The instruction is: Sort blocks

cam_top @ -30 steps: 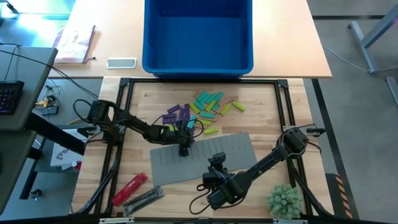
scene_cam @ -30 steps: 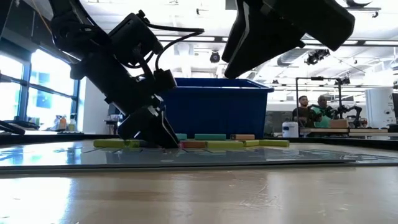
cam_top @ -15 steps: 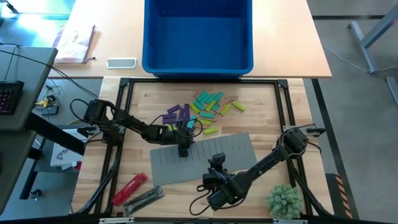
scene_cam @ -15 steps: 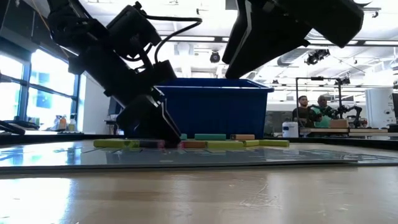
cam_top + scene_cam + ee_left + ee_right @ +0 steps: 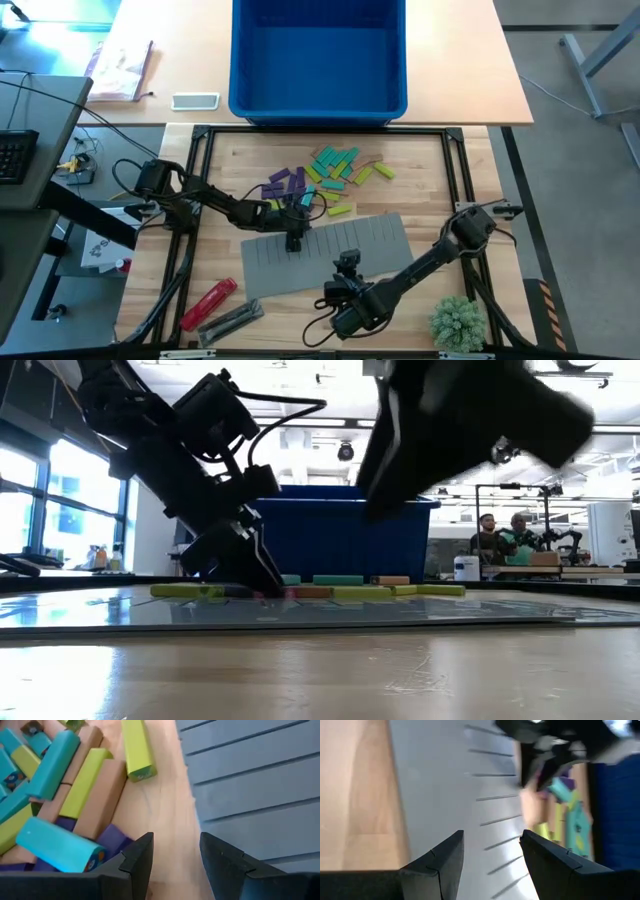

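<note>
I see L gripper (image 5: 296,236) low at the block pile (image 5: 322,178) near the grey mat (image 5: 330,250) edge, fingers apart, empty. R gripper (image 5: 347,262) over mat, fingers spread, empty. Blocks lie before blue bin (image 5: 318,55).

The desk (image 5: 420,170) is pale, smooth grained wood, the blocks (image 5: 82,782) are painted matt wood with some left bare tan, the ribbed mat (image 5: 255,785) is matt grey, and the bin (image 5: 318,100) is glossy blue plastic
</note>
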